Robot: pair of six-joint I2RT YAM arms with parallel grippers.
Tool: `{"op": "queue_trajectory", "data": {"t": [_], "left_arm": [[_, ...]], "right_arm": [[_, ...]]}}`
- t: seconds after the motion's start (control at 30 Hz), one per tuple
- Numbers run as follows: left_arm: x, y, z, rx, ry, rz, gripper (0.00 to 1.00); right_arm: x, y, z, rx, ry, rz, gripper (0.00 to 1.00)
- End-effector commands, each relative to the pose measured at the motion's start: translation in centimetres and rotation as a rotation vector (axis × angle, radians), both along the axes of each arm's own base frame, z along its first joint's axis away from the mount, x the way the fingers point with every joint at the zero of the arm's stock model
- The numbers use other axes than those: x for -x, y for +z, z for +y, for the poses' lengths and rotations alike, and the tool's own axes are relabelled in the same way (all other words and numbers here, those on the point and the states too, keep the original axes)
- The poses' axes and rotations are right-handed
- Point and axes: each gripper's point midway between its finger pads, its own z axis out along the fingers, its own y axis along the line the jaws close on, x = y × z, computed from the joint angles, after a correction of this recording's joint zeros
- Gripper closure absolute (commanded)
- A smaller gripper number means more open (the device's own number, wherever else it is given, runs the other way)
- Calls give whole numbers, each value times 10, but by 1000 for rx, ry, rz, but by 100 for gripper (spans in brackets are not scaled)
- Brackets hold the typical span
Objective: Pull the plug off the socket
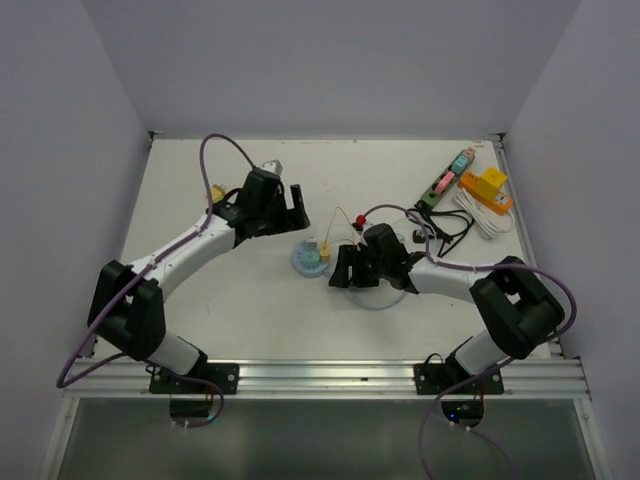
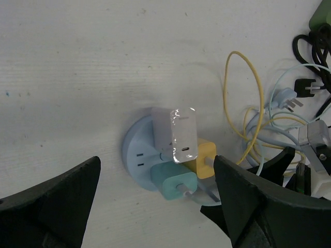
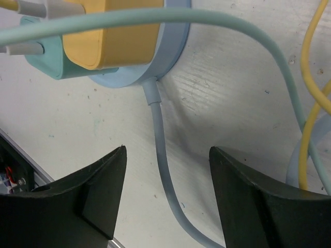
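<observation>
A round light-blue socket (image 1: 308, 260) lies mid-table with a white plug (image 2: 173, 132), a yellow plug (image 2: 206, 157) and a teal plug (image 2: 173, 186) standing in it. My left gripper (image 1: 290, 215) hovers up and to the left of it, open, its view looking down on the socket (image 2: 135, 150) between its fingers. My right gripper (image 1: 345, 270) sits low, just right of the socket (image 3: 173, 46), open. The socket's pale blue cable (image 3: 160, 150) runs between its fingers untouched. The yellow plug (image 3: 114, 36) and the teal plug (image 3: 44, 62) are just ahead of it.
A loose yellow cable (image 1: 340, 222) and pale blue cable loops lie around the right arm. At the back right are a green power strip (image 1: 445, 180), an orange box (image 1: 488, 188), a white cable bundle (image 1: 485, 218) and black cables (image 1: 450, 232).
</observation>
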Motion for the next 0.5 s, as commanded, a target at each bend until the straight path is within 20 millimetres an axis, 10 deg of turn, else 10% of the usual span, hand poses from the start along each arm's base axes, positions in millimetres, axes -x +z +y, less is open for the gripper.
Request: {"op": "queue_trajectory", "data": {"t": [0.0, 0.47], "left_arm": [[-15, 17, -20, -69, 4, -45, 7], [-34, -33, -63, -152, -71, 45, 25]], "right_arm": [[-12, 16, 1, -30, -41, -72, 30], [-8, 15, -2, -52, -56, -81, 22]]}}
